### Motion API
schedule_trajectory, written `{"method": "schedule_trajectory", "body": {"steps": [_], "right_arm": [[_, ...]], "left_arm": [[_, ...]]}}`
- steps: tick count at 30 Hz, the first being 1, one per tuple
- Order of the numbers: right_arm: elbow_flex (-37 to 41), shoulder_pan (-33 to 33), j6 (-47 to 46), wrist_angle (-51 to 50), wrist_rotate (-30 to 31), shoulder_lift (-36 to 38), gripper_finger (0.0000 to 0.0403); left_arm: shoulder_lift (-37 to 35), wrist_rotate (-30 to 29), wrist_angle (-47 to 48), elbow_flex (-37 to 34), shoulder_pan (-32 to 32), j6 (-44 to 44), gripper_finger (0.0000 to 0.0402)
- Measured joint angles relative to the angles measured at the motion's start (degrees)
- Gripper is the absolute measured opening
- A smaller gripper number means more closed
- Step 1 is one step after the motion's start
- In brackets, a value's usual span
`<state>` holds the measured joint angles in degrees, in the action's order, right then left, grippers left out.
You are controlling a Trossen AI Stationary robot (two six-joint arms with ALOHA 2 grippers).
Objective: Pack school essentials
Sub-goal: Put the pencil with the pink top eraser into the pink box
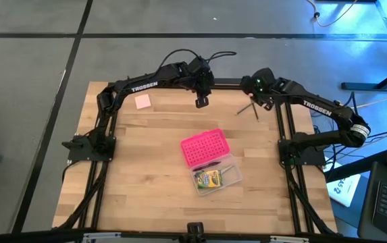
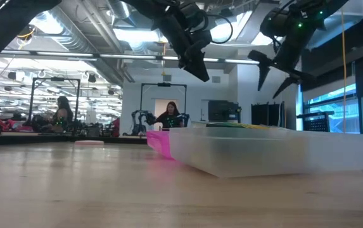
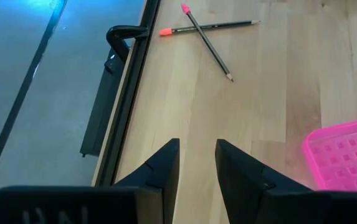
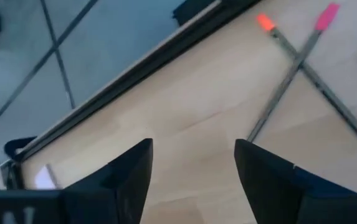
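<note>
Two dark pencils point(image 1: 249, 108) with pink and orange eraser ends lie crossed on the wood near the far edge; they also show in the wrist views point(image 3: 201, 28) point(image 4: 299, 62). My right gripper point(image 1: 265, 101) hangs open just above and beside them, with nothing between its fingers point(image 4: 194, 144). My left gripper point(image 1: 201, 101) hovers over the far middle, its fingers a little apart and empty point(image 3: 197, 144). A pink sticky-note pad point(image 1: 142, 101) lies flat at the far left. The green-yellow crayon box point(image 1: 210, 179) lies in the clear case point(image 1: 228, 177).
The case's pink perforated lid point(image 1: 203, 148) lies on the table against the case's far side, mid-table. Black frame rails point(image 1: 289, 135) run along the table's left, right and far edges. In the low view both grippers point(image 2: 200, 66) point(image 2: 275, 73) hang well above the case; people sit far behind.
</note>
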<state>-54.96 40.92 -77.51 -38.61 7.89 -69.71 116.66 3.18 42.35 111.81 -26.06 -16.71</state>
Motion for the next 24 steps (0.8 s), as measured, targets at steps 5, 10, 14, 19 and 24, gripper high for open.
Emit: {"method": "schedule_trajectory", "body": {"steps": [5,10,14,19,24], "right_arm": [[0.0,0.05,4.07,-0.05,4.18,-0.02,0.0229],[0.0,0.01,-0.38,-1.85,7.47,-0.02,0.0229],[0.0,0.01,-4.91,-2.2,9.0,-0.14,0.0229],[0.0,0.19,-7.81,-3.88,9.4,-2.17,0.0229],[0.0,2.59,-13.83,-6.21,9.7,-4.52,0.0229]], "left_arm": [[0.0,-0.07,0.0,0.0,0.0,0.0,0.0096],[0.0,-0.09,0.0,0.0,0.02,0.0,0.0096],[0.0,-0.1,0.0,0.0,0.0,0.0,0.0096],[0.0,-0.11,0.0,0.0,0.0,0.0,0.0096],[0.0,-0.13,0.0,0.0,0.02,0.0,0.0096]]}}
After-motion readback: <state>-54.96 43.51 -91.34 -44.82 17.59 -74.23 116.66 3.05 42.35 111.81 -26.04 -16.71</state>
